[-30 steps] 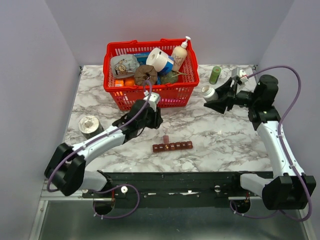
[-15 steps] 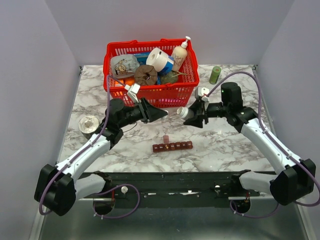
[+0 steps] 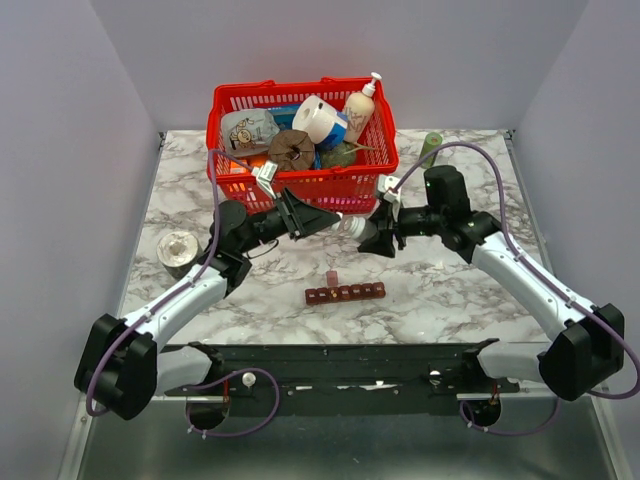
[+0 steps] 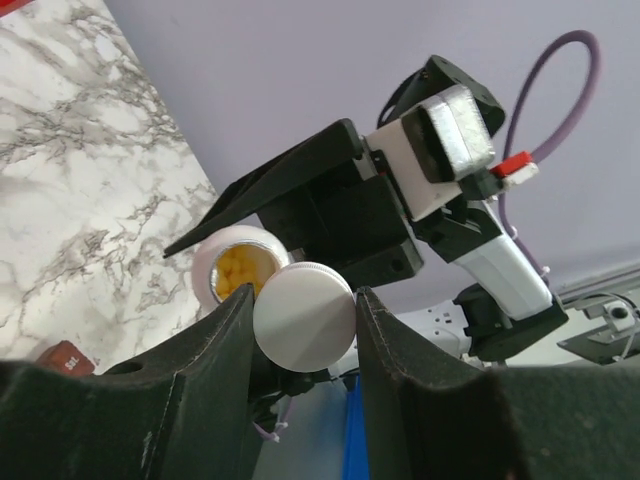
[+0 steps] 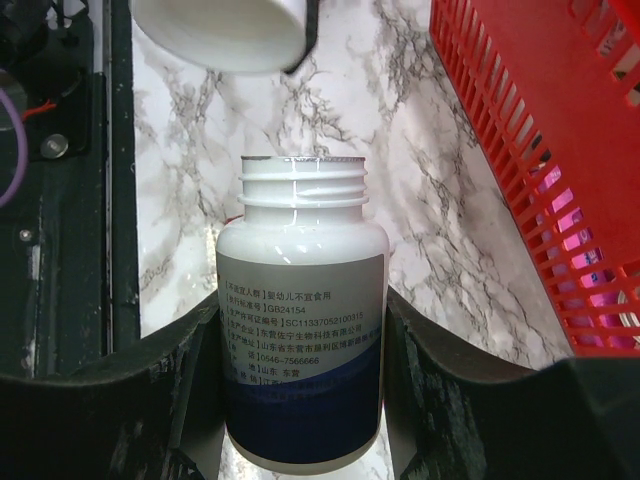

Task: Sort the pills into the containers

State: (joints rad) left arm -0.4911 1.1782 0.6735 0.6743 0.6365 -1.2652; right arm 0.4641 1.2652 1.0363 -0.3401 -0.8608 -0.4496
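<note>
The left gripper (image 4: 303, 302) pinches a round white plastic cap (image 4: 305, 330); the right gripper (image 5: 300, 345) clamps a glossy, labelled white bottle (image 5: 300, 290), its threaded neck bare. Yellow pills (image 4: 240, 270) show inside.

The right gripper (image 3: 368, 236), closed around a small white plastic bottle with a printed label (image 5: 302, 330), is travelling from near the table's far right corner toward the middle of the table, away from the right edge. The left gripper (image 3: 330, 219) is rising off the surface and swinging away from the left edge, meeting it above the table's centre. A round white screw cap (image 4: 305, 317) is now sitting between the left fingers (image 4: 215, 360), apart from the bottle's threaded neck, and yellow pills (image 4: 240, 272) are showing in the open mouth.
</note>
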